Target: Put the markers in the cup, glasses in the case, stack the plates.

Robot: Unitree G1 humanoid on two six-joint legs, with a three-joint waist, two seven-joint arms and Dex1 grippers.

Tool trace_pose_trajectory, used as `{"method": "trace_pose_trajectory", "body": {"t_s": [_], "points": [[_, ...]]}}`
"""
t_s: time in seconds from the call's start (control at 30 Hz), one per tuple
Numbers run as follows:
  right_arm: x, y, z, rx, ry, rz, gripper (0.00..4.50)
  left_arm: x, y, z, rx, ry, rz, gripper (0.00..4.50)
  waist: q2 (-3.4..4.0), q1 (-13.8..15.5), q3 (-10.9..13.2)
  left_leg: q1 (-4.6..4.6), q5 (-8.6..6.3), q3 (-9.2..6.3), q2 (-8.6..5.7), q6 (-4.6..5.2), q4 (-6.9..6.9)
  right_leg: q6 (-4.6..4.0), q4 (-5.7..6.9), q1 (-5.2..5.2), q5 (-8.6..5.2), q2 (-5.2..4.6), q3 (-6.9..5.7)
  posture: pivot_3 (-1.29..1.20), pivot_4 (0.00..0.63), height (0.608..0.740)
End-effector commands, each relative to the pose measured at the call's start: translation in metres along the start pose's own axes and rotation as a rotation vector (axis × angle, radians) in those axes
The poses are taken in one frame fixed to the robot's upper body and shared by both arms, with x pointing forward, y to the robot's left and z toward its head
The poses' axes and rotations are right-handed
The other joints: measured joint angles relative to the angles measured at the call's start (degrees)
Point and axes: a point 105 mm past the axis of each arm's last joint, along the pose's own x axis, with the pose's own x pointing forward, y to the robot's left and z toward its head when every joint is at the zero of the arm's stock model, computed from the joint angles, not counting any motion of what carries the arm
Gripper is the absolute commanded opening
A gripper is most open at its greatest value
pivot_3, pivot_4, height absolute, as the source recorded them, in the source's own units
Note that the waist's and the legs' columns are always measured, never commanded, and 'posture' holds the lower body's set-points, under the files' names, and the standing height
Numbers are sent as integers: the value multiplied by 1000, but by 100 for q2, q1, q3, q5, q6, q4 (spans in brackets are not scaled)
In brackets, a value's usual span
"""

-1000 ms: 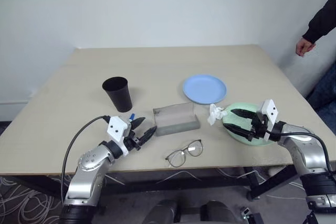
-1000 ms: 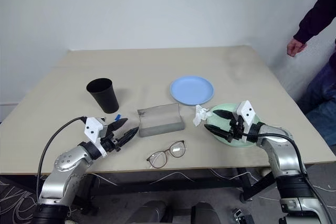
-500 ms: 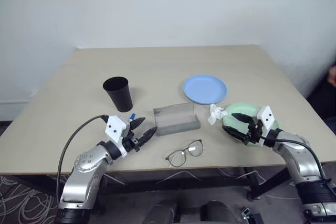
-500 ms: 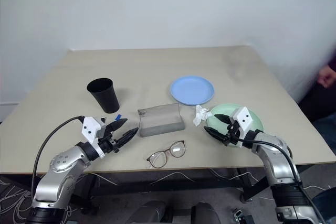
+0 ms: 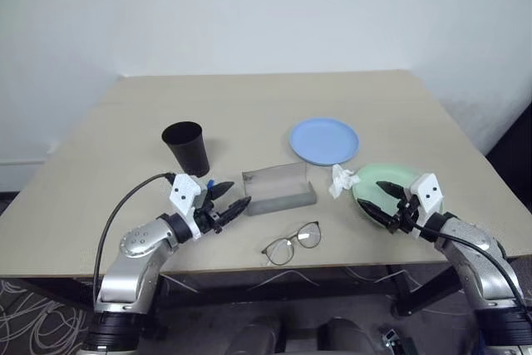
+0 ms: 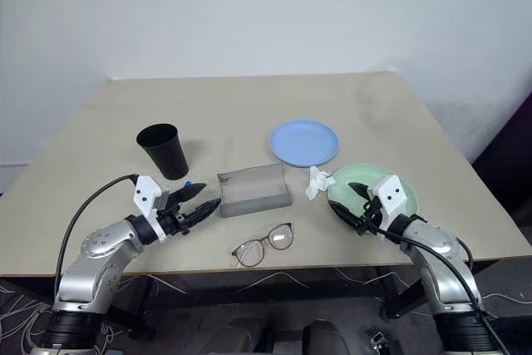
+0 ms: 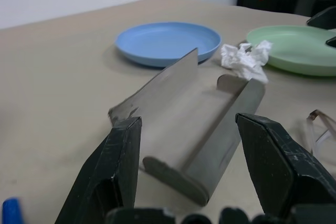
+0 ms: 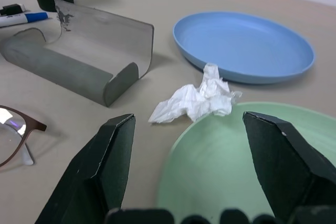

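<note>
currently both arms are reaching inward over the table's (image 5: 249,97) near edge, jaws wide: left gripper (image 5: 230,199) facing the case (image 5: 278,188), right gripper (image 5: 384,202) hovering over the mint green plate (image 5: 397,182).

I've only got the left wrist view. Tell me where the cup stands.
Observer: The cup stands upright to the left of the case, farther back.
Operator: Now locate the markers.
Observer: The markers lie flat between the cup and the case, close beside the left hand.
Operator: Report the right hand.
Observer: The right hand is open and holds nothing. It is at the rim of the green plate.
</note>
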Motion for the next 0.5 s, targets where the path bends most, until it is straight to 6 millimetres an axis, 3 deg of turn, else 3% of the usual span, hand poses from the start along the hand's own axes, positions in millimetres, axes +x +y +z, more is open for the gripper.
{"method": "trace_pose_trajectory", "body": {"t_s": [0.03, 0.27, 0.5], "points": [[1, 3, 17, -41, -18, -21, 3560, 5, 0, 11, 44, -28, -21, 2970, 0, -2, 0, 0, 0, 0, 0, 0, 0, 0, -1, 1, 0, 0, 0, 0, 0, 736], [8, 17, 10, -9, 97, -18, 3560, 11, -9, 10, 34, -39, -44, 2970, -1, 6, 0, -1, 0, 0, 0, 0, 0, 0, 0, 2, 0, -1, 1, 0, 0, 736], [16, -1, -9, 47, 240, -169, 3560, 19, -21, 20, 23, -74, -131, 2970, -1, -3, 0, -2, 0, 0, 0, 0, 0, 0, -2, 0, 0, -3, -1, 0, 0, 736]]}}
